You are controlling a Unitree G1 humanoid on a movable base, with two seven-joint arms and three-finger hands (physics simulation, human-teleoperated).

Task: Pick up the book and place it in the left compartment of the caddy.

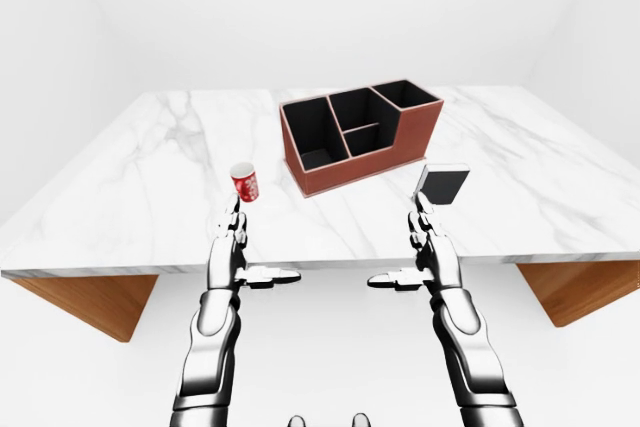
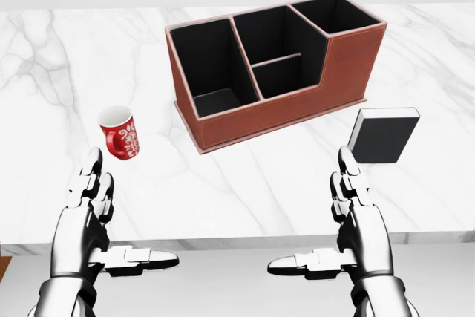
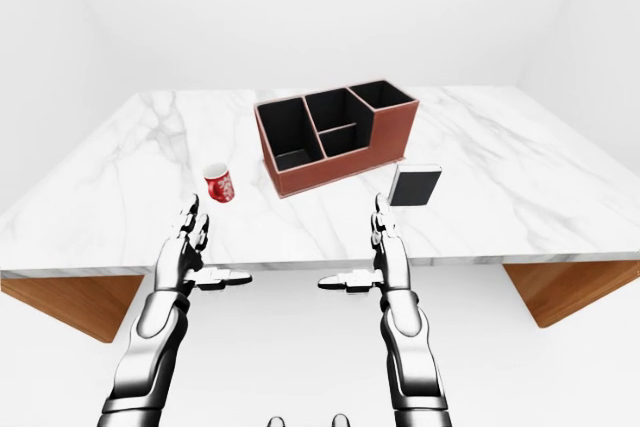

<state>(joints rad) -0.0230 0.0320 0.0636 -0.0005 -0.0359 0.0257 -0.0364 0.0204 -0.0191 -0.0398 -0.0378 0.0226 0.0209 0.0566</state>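
Right hand (image 2: 356,231) spread wide, thumb pointing at 9 o'clock, holding nothing, touching nothing. Left hand (image 2: 89,231) likewise open, empty. Book (image 2: 382,135) on marble table (image 2: 44,72), at 1 o'clock from right hand, apart. Caddy (image 2: 274,72) at 11 o'clock from book. Red mug (image 2: 119,132) near left hand.

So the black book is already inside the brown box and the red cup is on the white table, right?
Not quite. The book is not in the brown box; the head view shows it on the table, to the right of the box, whose compartments look empty. The red cup is on the white table, left of the box, just as you said.
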